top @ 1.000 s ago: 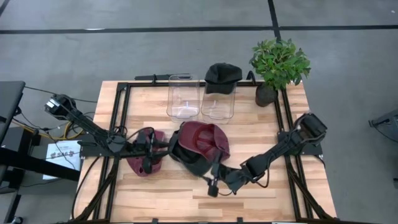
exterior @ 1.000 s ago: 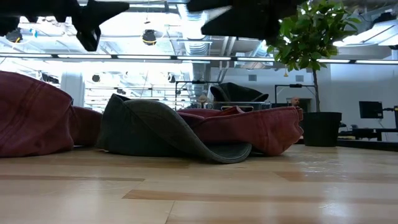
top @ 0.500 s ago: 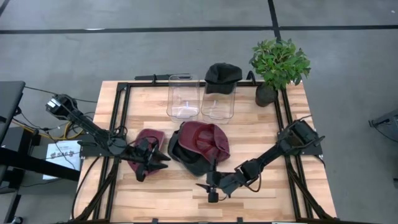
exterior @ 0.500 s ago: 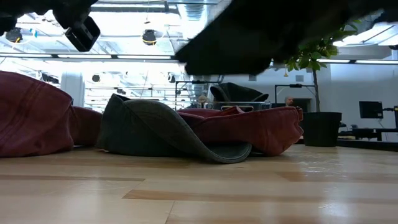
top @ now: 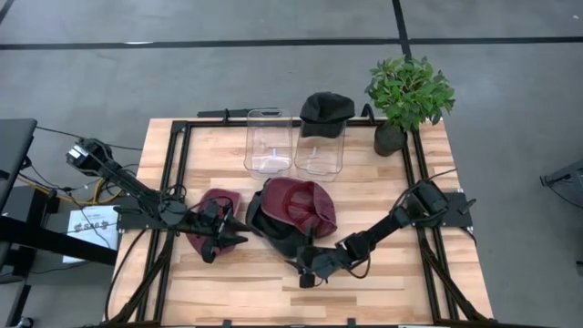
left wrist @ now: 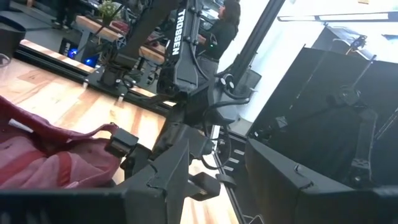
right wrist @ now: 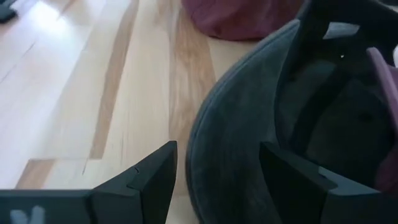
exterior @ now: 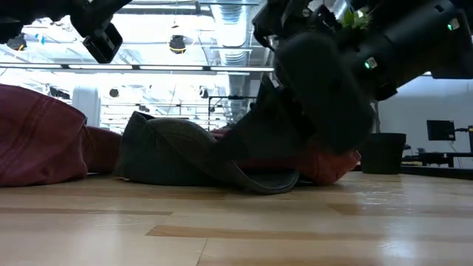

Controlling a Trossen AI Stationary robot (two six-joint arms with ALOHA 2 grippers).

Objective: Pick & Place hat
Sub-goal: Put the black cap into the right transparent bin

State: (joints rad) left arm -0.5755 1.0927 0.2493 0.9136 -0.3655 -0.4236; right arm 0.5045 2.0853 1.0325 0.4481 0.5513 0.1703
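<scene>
Centrally on the wooden table (top: 410, 187) lies a maroon hat (top: 301, 205) on top of a dark grey hat, the grey brim (top: 278, 239) curling toward the near edge; in the low view the brim (exterior: 177, 155) sits on the boards with the maroon crown behind it.

Right gripper (top: 308, 270) low at the near edge of that brim, arm reaching in from the right side of the table; right wrist view shows both fingers spread, one finger (right wrist: 149, 177) over bare wood and the other on the brim side, with the grey brim (right wrist: 236, 155) running between them; fingers released, not closed on the fabric; the low view shows the gripper body close in front of that maroon hat, covering much of it.

Left gripper (top: 228, 233) hovers over a second maroon hat (top: 211, 202) just left of the first; fingers apart, nothing held; the left wrist view looks across the table to the right arm.

At the far side stand two clear containers (top: 269, 141) side by side; a black hat (top: 325, 111) sits on top of the right one; potted plant (top: 407, 96) at the far right corner.
</scene>
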